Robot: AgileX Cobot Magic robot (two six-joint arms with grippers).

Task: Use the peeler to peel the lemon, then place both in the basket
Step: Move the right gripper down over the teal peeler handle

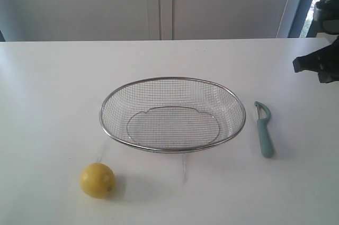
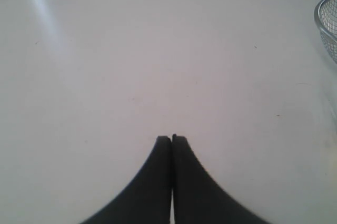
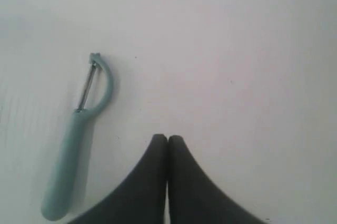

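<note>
A bright-yellow lemon rests on the white table near the front left. The silver wire-mesh basket stands in the middle with nothing in it. To its right lies the teal peeler, hooked head pointing away from the front edge. The right wrist view shows the peeler lying beside my right gripper, whose black fingers are pressed together and hold nothing. My left gripper is likewise shut over bare table, with the basket rim at the picture's edge. The lemon is out of both wrist views.
Part of the right arm's dark body hangs over the table at the far right edge. A pale wall with cabinet doors runs behind the table's back edge.
</note>
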